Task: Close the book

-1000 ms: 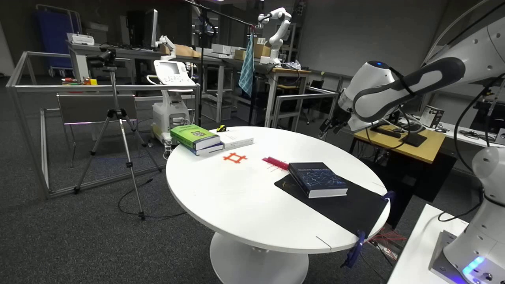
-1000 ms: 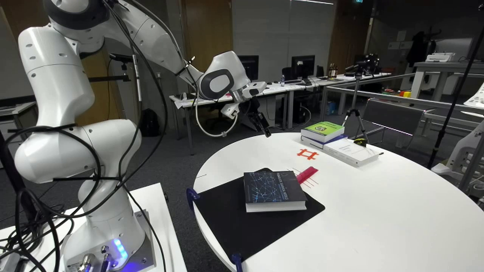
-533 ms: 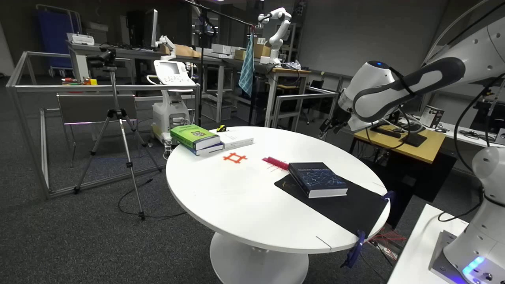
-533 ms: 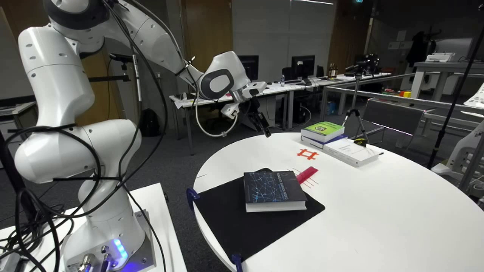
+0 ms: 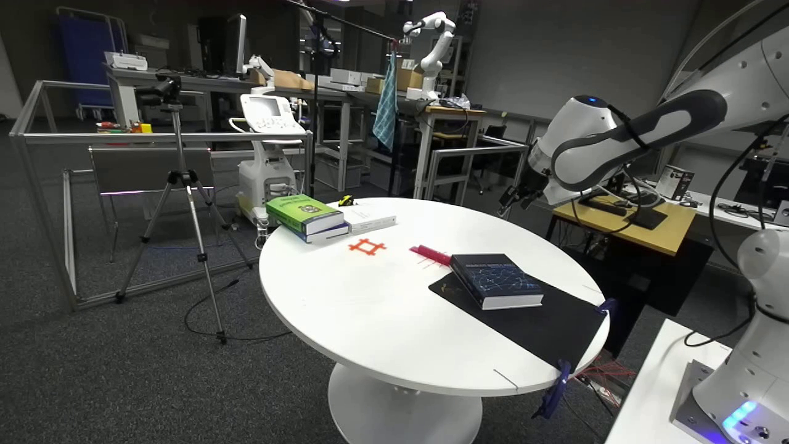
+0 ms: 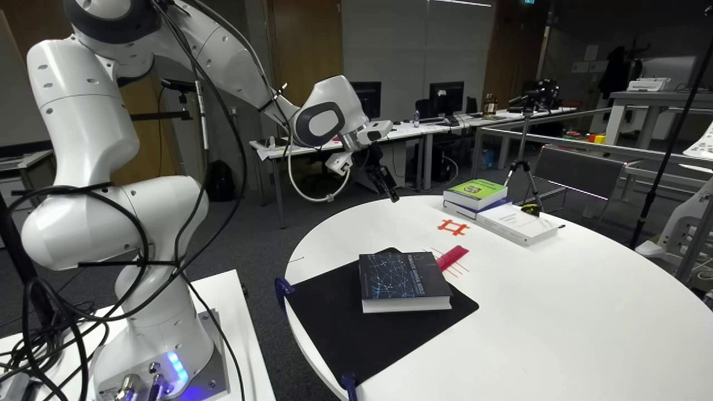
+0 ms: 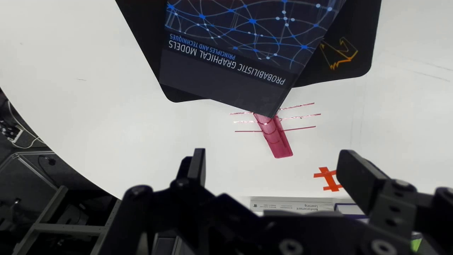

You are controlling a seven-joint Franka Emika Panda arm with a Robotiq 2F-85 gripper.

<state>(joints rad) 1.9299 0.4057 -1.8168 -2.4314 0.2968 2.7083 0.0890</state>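
Note:
The book (image 5: 496, 279) is thick with a dark cover bearing blue network lines, and lies flat and closed on a black mat (image 6: 345, 328). Its white page edges (image 6: 406, 304) face outward in both exterior views. In the wrist view the cover (image 7: 240, 39) fills the top, title upside down, cut off by the frame. My gripper (image 7: 274, 152) stands open, its two fingers wide apart and nothing between them. In the exterior views the gripper (image 6: 393, 199) hangs above the table's far rim, well apart from the book.
A red curved piece (image 7: 276, 141) touches the book's corner. Orange tape (image 5: 367, 246) marks the white round table (image 5: 345, 320). Green (image 6: 476, 191) and white books (image 6: 518, 221) are stacked near the rim. Blue clamps (image 5: 558, 388) hold the mat at the edge.

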